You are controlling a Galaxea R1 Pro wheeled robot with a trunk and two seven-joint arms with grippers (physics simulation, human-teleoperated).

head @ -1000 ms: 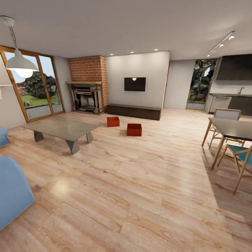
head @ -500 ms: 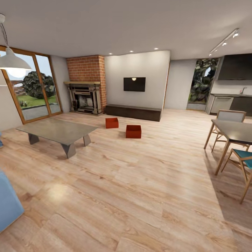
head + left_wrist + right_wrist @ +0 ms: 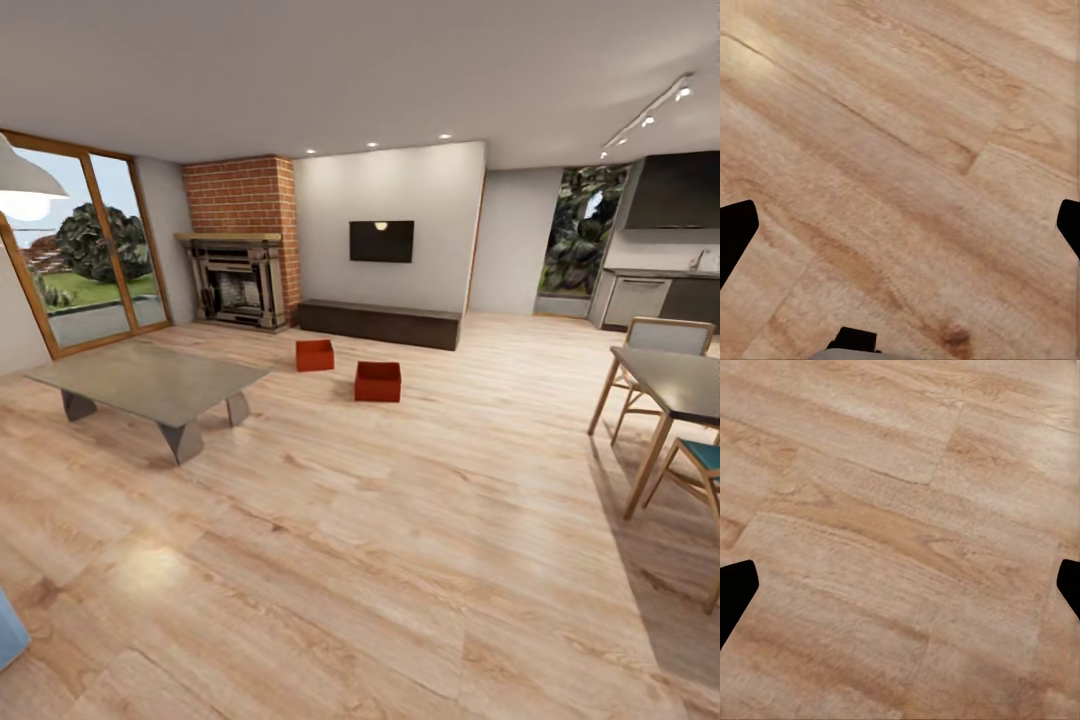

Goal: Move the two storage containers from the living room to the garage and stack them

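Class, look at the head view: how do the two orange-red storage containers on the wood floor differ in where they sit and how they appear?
The left container sits farther back, nearer the fireplace; the right container sits nearer the camera. The left container looks smaller, the right container larger, which fits their distance. They stand apart, not touching. Both are orange-red, lidless, upright boxes on the wood floor.

The living room is seen by the head camera from high up and far back, faced toward the TV [image 3: 381, 241] wall across the wood floor [image 3: 400, 560]. That floor [image 3: 900, 150] is looked down on closely by both wrist cameras, the plank surface [image 3: 900, 532] being what all views share.
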